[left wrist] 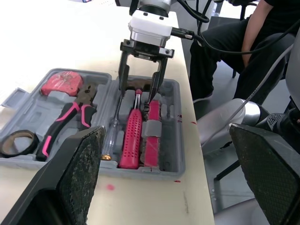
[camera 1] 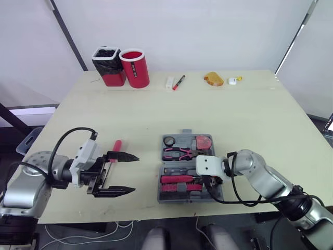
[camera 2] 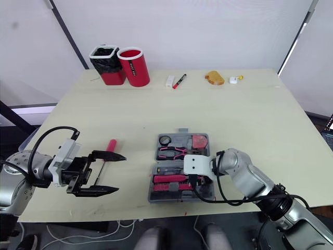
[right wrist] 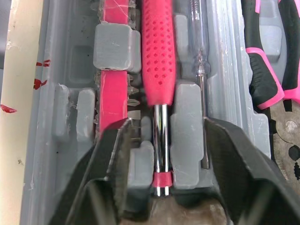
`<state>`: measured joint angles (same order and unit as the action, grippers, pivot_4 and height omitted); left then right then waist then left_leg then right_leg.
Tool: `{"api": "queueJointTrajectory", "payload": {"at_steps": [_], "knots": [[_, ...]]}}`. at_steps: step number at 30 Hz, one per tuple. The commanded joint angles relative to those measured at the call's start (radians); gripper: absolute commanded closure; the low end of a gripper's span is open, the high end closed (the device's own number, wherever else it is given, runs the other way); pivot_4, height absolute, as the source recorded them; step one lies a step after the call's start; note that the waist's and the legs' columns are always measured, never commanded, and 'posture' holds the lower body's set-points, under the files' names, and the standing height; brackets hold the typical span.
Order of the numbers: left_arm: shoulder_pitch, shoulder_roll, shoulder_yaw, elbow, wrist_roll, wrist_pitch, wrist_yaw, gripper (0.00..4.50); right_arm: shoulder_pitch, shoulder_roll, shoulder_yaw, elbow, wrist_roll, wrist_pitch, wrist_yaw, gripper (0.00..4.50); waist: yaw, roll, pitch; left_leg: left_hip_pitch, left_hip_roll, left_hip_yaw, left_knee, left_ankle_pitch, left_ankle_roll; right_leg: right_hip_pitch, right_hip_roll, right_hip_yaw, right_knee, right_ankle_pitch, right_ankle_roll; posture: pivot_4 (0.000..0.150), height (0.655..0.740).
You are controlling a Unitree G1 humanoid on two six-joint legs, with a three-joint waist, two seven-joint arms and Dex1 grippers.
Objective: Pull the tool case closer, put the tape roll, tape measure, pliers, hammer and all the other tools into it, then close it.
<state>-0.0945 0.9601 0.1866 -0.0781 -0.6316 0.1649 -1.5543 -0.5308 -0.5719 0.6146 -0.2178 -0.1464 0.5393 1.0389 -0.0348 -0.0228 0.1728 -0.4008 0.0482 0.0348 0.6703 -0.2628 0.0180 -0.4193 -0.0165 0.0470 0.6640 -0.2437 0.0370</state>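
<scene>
Both pairs of jaws stand apart, clamped on nothing. Low over the front half of the open tool case (camera 1: 183, 137) hangs the right gripper (right wrist: 166, 129), its fingers either side of the steel shaft of a pink-handled hammer (right wrist: 158, 51) seated in its slot, with a clear-handled tester (right wrist: 197, 37) just beside it. Pliers (camera 1: 177, 152), tape roll (camera 1: 169, 140) and tape measure (camera 1: 204, 141) lie in the case's rear half. The case sits near the middle of the table's (camera 1: 250, 114) front edge. Toward the front-left corner hovers the left gripper (camera 1: 134, 174), and a pink-handled tool (camera 1: 117, 145) lies on the table there, apart from the case.
</scene>
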Motion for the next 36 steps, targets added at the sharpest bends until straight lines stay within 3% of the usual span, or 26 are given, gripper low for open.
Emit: {"api": "queueJointTrajectory", "payload": {"at_steps": [1,5,6,8,10,24,30,36], "knots": [[-0.008,0.015,0.005,-0.011,-0.006,-0.011,-0.054,0.00,0.013,0.020,-0.073,-0.006,0.049,-0.037,-0.017,2.27,0.000,0.000,0.000,0.000,0.000,0.000,0.000,0.000,0.000,0.000,0.000,0.000,0.000,0.000,0.000,0.150,0.7400],[-0.008,0.010,0.003,-0.013,-0.005,-0.013,-0.051,0.00,0.044,0.068,-0.147,0.015,0.132,-0.076,-0.030,2.27,0.000,0.000,0.000,0.000,0.000,0.000,0.000,0.000,0.000,0.000,0.000,0.000,0.000,0.000,0.000,0.150,0.7400],[-0.008,0.009,0.003,-0.014,-0.005,-0.012,-0.050,0.00,0.052,0.081,-0.164,0.021,0.151,-0.090,-0.035,2.85,0.000,0.000,0.000,0.000,0.000,0.000,0.000,0.000,0.000,0.000,0.000,0.000,0.000,0.000,0.000,0.150,0.7400],[-0.012,0.005,-0.001,-0.018,-0.006,-0.011,-0.045,0.00,0.064,0.086,-0.167,0.035,0.166,-0.122,-0.022,3.51,0.000,0.000,0.000,0.000,0.000,0.000,0.000,0.000,0.000,0.000,0.000,0.000,0.000,0.000,0.000,0.150,0.7400],[-0.013,0.003,-0.002,-0.019,-0.006,-0.012,-0.044,0.00,0.066,0.095,-0.161,0.045,0.176,-0.133,-0.016,4.48,0.000,0.000,0.000,0.000,0.000,0.000,0.000,0.000,0.000,0.000,0.000,0.000,0.000,0.000,0.000,0.150,0.7400],[0.002,-0.009,0.008,-0.037,-0.011,-0.007,-0.020,0.00,0.076,0.117,-0.044,0.244,0.052,-0.161,-0.037,4.48,-0.002,-0.002,-0.001,0.002,0.000,0.000,0.000,0.000,0.000,0.001,0.000,0.000,0.000,0.000,0.000,0.150,0.7400],[0.044,-0.022,0.032,-0.051,-0.015,-0.001,0.012,0.00,0.097,0.145,-0.176,0.142,0.152,-0.149,-0.073,4.48,-0.001,-0.002,-0.002,0.003,0.000,0.000,0.000,0.000,0.000,0.002,0.000,0.000,0.001,0.000,0.000,0.150,0.7400],[0.126,-0.075,0.102,-0.061,-0.031,0.026,0.118,0.00,0.224,0.133,-0.418,0.030,0.323,-0.202,-0.111,4.48,0.003,-0.002,-0.001,0.001,0.000,0.000,0.000,0.000,0.000,0.002,-0.001,0.000,0.000,0.000,0.000,0.150,0.7400]]}}
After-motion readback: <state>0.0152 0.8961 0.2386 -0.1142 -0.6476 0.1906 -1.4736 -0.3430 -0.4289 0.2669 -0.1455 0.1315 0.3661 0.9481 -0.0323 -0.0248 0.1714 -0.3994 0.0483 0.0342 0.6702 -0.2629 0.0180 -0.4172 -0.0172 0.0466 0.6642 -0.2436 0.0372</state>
